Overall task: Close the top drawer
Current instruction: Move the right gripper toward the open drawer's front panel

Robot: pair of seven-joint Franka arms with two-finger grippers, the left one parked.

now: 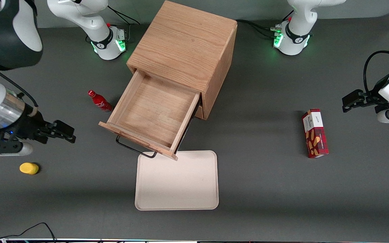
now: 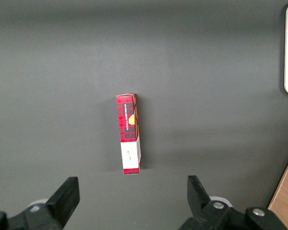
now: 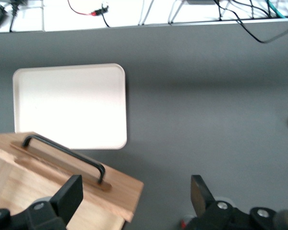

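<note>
The top drawer of the light-oak cabinet stands pulled far out, and its inside is empty. Its black wire handle faces the front camera. My right gripper hovers above the table beside the drawer's front, toward the working arm's end, apart from it. Its fingers are open with nothing between them. In the right wrist view the gripper looks down on a corner of the drawer front and its handle. The lower drawer is hidden under the top drawer.
A cream tray lies on the table in front of the drawer. A red cola bottle stands beside the drawer. A yellow object sits nearer the camera than the gripper. A red snack box lies toward the parked arm's end.
</note>
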